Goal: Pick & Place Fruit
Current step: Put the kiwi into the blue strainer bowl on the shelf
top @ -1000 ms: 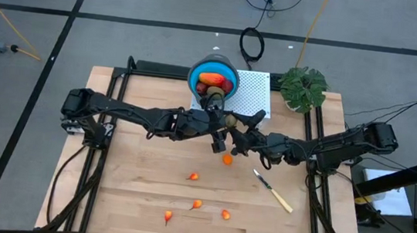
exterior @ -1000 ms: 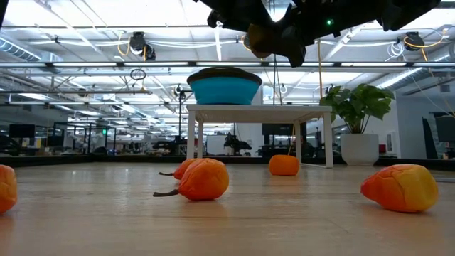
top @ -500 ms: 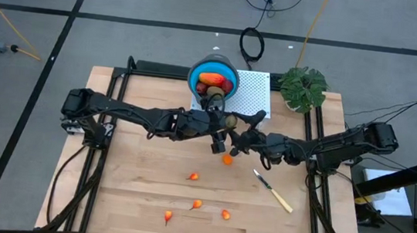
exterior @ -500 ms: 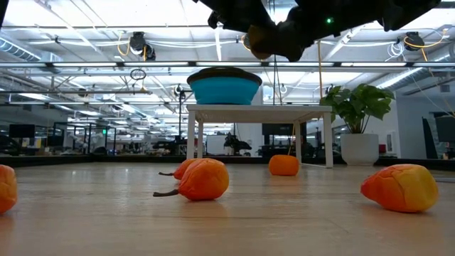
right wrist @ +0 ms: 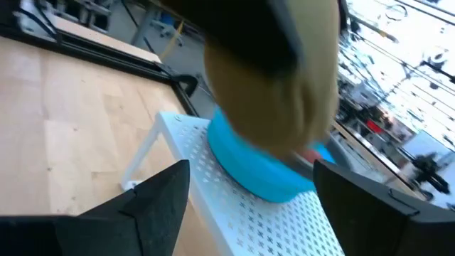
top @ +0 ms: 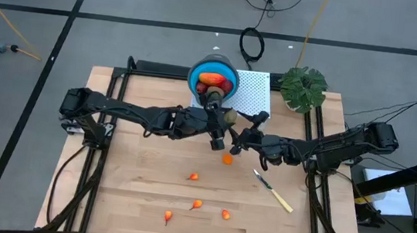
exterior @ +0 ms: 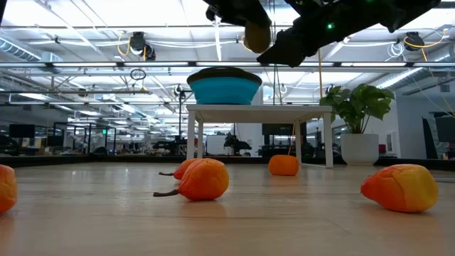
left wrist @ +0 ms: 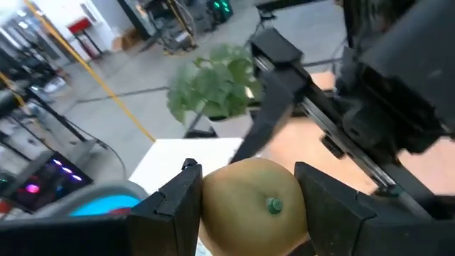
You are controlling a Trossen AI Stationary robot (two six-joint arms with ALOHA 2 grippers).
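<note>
Near the frame's upper centre, the left claw (top: 223, 122) is clamped on a brown-green oval toy fruit (left wrist: 249, 201) above the desk (top: 130, 194) – the right claw (top: 243, 139) stands open, empty. The round blue bowl (top: 212, 80) holds several fruits; five small orange-red bits (top: 227, 160) remain.

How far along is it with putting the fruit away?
Partway. Some fruit already sits in the blue bowl. In hand: the left hand grips a brown-green oval fruit in the air near the bowl, while the right hand stands open beside it. Left: five small orange pieces on the table, such as one below the hands.
</note>
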